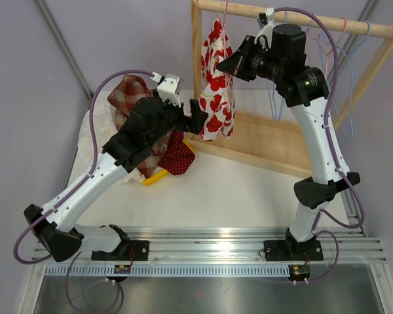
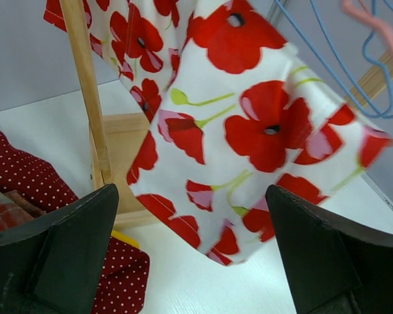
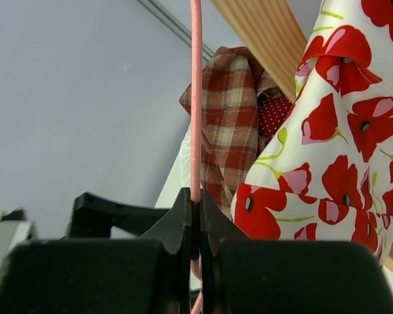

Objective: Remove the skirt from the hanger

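The skirt (image 1: 217, 85), white with red poppies, hangs from a pink hanger (image 1: 225, 14) on the wooden rack's top rail (image 1: 295, 14). It fills the left wrist view (image 2: 249, 124) and shows at the right of the right wrist view (image 3: 334, 163). My right gripper (image 1: 230, 62) is shut on the pink hanger wire (image 3: 196, 98), up beside the skirt's top. My left gripper (image 1: 198, 114) is open and empty, its fingers (image 2: 59, 248) spread wide on either side of the skirt's lower hem without touching it.
A pile of clothes, a red plaid piece (image 1: 128, 98) and a dark red dotted piece (image 1: 177, 156), lies at the table's left with a yellow item (image 1: 154, 176). Blue empty hangers (image 1: 327, 46) hang on the rail at right. The rack's wooden base (image 1: 262, 140) sits behind.
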Motion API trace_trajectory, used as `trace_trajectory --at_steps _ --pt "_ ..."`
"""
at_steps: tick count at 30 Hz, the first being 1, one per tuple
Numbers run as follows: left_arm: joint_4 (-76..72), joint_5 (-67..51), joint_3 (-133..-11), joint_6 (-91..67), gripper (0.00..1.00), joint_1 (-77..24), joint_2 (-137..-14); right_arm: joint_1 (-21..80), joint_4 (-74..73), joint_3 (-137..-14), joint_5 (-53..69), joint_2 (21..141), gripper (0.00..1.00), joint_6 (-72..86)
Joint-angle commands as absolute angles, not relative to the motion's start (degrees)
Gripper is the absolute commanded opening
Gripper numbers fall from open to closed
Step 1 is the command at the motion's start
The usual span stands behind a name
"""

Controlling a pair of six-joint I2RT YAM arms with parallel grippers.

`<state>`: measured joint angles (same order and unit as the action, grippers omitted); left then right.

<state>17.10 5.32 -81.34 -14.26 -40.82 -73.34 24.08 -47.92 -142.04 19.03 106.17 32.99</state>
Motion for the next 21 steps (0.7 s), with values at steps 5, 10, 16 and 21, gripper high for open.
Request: trace_trajectory --at_steps 5,10,16,21 --pt "6.52 5.72 -78.66 -7.21 0.99 -40.69 -74.44 24.35 -43.51 -137.03 23.64 94.84 0.0 34.98" --pt "2.56 -4.99 -79.36 -7.9 0.99 -39.47 -75.76 24.43 -42.8 -132.63 25.14 89.22 0.0 37.09" --pt "-9.45 -24.93 -76.74 -17.73 0.8 -37.1 -76.55 24.35 -41.13 -128.24 25.05 86.05 0.0 38.41" --pt "-13.18 -33.21 -76.64 -22.94 0.18 -36.56 -77.17 24.43 -40.61 -127.0 24.96 85.08 0.0 38.76"
